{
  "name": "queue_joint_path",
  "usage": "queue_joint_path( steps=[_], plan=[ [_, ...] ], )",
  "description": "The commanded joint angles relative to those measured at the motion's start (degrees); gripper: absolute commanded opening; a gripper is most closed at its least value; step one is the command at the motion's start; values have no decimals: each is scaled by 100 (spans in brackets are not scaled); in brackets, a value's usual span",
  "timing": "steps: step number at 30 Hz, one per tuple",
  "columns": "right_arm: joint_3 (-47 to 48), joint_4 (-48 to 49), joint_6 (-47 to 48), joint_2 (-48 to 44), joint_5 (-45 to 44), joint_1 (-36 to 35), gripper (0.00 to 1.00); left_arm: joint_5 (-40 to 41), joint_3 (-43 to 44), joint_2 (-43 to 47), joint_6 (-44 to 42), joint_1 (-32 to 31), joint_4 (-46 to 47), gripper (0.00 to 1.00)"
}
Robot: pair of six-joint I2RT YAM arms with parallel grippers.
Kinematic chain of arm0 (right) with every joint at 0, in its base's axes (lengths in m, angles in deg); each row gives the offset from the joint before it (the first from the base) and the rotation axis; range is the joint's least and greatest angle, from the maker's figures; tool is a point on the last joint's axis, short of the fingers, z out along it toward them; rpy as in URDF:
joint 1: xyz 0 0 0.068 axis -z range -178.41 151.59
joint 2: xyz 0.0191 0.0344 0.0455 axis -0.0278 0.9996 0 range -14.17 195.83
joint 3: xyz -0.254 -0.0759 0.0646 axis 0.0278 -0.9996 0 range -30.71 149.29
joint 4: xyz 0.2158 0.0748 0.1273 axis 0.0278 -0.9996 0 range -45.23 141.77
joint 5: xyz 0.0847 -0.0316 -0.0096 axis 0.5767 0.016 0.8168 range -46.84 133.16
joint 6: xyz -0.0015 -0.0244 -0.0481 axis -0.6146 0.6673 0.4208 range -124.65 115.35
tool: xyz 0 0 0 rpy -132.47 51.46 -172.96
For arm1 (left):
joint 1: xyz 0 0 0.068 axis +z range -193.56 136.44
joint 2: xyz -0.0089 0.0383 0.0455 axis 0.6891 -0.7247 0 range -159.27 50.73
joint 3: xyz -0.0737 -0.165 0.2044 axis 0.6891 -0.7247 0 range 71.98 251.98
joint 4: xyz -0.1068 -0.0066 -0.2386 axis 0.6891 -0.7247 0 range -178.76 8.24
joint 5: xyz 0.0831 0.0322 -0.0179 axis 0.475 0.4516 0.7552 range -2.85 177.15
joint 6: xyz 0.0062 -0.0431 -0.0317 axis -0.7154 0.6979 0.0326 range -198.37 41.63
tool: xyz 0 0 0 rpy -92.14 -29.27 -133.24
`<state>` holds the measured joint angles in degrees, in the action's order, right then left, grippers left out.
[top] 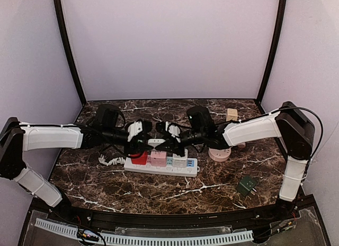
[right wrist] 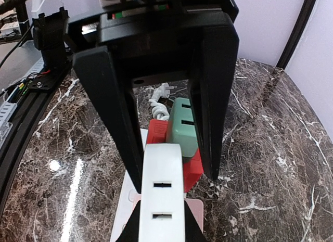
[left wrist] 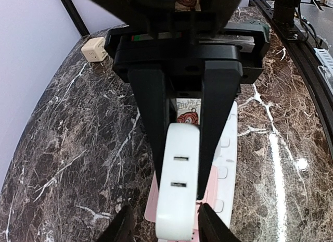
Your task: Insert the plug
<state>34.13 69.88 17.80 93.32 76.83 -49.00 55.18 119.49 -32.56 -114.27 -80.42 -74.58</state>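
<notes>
The right gripper [right wrist: 161, 224] is clenched on the white plug [left wrist: 178, 186], pinching its sides. The plug hangs in the air between the two facing grippers, above the strip [top: 192, 167] and over its pink adapter [top: 158, 158]. The left gripper [left wrist: 167, 227] is released, its fingers [left wrist: 123, 227] spread on either side of the plug's end without closing on it. In the top view the strip lies at 6 o'clock from the grippers, with a red adapter [top: 139, 157] near its 9 o'clock end. A dark adapter [top: 247, 185] lies on the table [top: 106, 188] at 4 o'clock, and a beige cube [top: 231, 114] at 2 o'clock.
</notes>
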Motion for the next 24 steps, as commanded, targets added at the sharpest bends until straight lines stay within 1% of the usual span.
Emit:
queue_joint_path(
  steps=[1,3,4,6,7,9,10,11,13,16,18,19,21,24],
  plan=[
    [162,-116,44,-253,397,-21,0,-272,125,-98,-83,24,-40,35],
    [161,-147,71,-276,386,-21,0,-310,127,-95,-91,21,-49,23],
    [165,-169,82,-280,386,-21,0,-323,127,-73,-92,21,-39,10],
    [169,-193,90,-257,372,-23,0,-391,127,-33,-52,21,22,2],
    [167,-182,75,-251,337,-22,3,-436,127,-18,-3,21,52,1],
    [137,-117,-71,-230,297,18,30,-476,106,33,104,21,205,1],
    [147,-119,-155,-207,347,56,41,-490,91,65,124,21,231,1],
    [136,-113,-268,-172,403,110,45,-524,87,79,135,21,253,1],
    [84,-37,-427,-94,438,200,47,-633,72,109,81,21,226,1],
    [1,146,-474,-24,380,225,47,-742,64,120,58,21,189,1],
    [-54,287,-503,-5,238,225,44,-775,66,126,49,21,169,1],
    [-72,316,-509,11,140,225,41,-787,70,127,37,21,145,1],
    [-101,326,-462,59,19,234,41,-799,82,148,31,21,128,1],
    [-136,318,-421,134,61,234,51,-822,117,156,57,21,126,1]
  ],
)
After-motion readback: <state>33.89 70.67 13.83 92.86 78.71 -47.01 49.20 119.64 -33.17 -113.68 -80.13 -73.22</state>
